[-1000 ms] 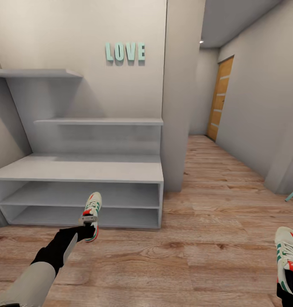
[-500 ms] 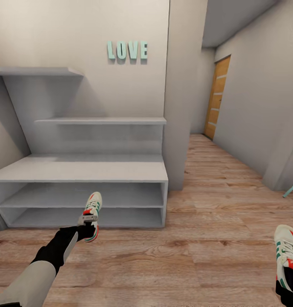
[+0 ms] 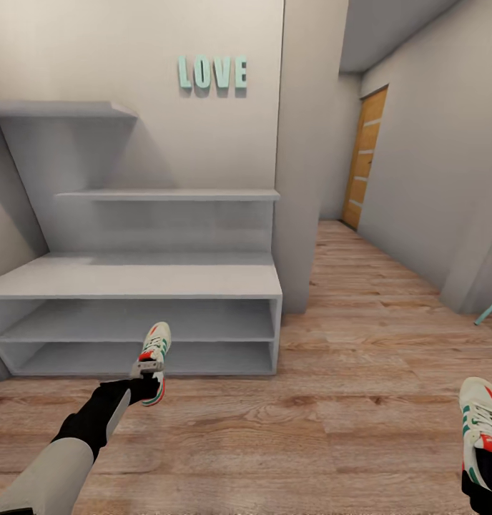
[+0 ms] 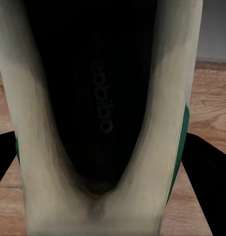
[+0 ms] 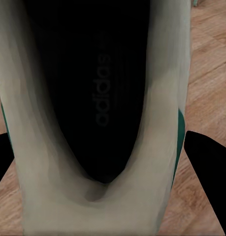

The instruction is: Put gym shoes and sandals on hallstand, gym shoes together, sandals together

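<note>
One gym shoe, cream with green stripes and a red heel patch, hangs above the corridor floor in front of the hallstand's lower shelves. My left gripper is shut on its heel. The second gym shoe sits at the lower right edge, held at the heel by my right gripper. Each wrist view looks into a shoe's dark inside, the left-hand shoe and the right-hand shoe, with black fingers flanking it. The sandals are out of view.
The light-grey hallstand has a bench top, two shelves below and staggered wall shelves above, under teal LOVE letters. A wall pillar borders its right end. The corridor runs back to an orange door. A teal chair leg shows at the right.
The whole view has shifted slightly, so the hallstand sits a little higher and wider in the picture. Both arms keep their shoes and hold the same pose.
</note>
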{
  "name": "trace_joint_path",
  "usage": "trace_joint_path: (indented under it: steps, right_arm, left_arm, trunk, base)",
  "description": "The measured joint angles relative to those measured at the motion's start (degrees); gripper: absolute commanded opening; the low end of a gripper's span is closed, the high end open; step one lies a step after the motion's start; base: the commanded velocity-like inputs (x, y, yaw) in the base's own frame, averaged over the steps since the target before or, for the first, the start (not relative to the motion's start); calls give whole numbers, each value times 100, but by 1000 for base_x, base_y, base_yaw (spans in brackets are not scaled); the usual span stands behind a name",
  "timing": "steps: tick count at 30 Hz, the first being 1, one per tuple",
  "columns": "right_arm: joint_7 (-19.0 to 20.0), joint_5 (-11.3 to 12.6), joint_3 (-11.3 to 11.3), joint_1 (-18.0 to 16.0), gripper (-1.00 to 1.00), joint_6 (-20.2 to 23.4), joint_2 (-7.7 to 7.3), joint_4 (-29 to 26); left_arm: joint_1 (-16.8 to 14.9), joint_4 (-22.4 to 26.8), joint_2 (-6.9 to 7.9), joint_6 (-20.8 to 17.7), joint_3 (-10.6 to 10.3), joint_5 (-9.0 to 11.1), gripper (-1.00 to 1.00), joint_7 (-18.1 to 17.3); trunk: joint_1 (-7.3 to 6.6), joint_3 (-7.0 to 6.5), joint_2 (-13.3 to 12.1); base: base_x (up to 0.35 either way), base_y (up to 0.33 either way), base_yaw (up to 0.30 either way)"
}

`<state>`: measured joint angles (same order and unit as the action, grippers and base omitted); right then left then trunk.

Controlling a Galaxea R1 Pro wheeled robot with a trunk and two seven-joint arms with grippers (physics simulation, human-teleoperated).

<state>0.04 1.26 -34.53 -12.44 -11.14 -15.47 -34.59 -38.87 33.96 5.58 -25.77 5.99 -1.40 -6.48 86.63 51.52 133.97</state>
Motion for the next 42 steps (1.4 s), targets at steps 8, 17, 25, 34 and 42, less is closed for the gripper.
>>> trace_joint_path:
  steps: [8, 17, 25, 34, 42]
  right_arm:
    - [0, 0, 6, -3, -100, 0, 0, -4]
    - [0, -26, 37, -2, -100, -24, 8, 7]
    - [8, -41, 26, 0, -100, -17, 50, 13]
    - [-15, -25, -2, 0, -100, -1, 104, -32]
    - [-23, -21, -7, 0, -100, 0, 106, -36]
  left_arm:
    - [-59, -4, 0, -7, 5, 1, -100, 1]
    - [-55, -1, -1, -7, 2, 10, -100, 0]
    - [-17, 15, -11, 52, -3, -147, -100, 58]
    - [-43, 14, -10, 44, -5, -171, -100, 68]
    - [-163, 15, -80, -9, 5, -331, -100, 316]
  trunk:
    - [176, 216, 321]
    - [286, 339, 523]
    - [286, 339, 523]
    - [483, 523, 883]
    - [524, 765, 933]
  base:
    - [0, 0, 0]
    - [0, 0, 0]
    - [0, 0, 0]
    - [0, 0, 0]
    - [0, 0, 0]
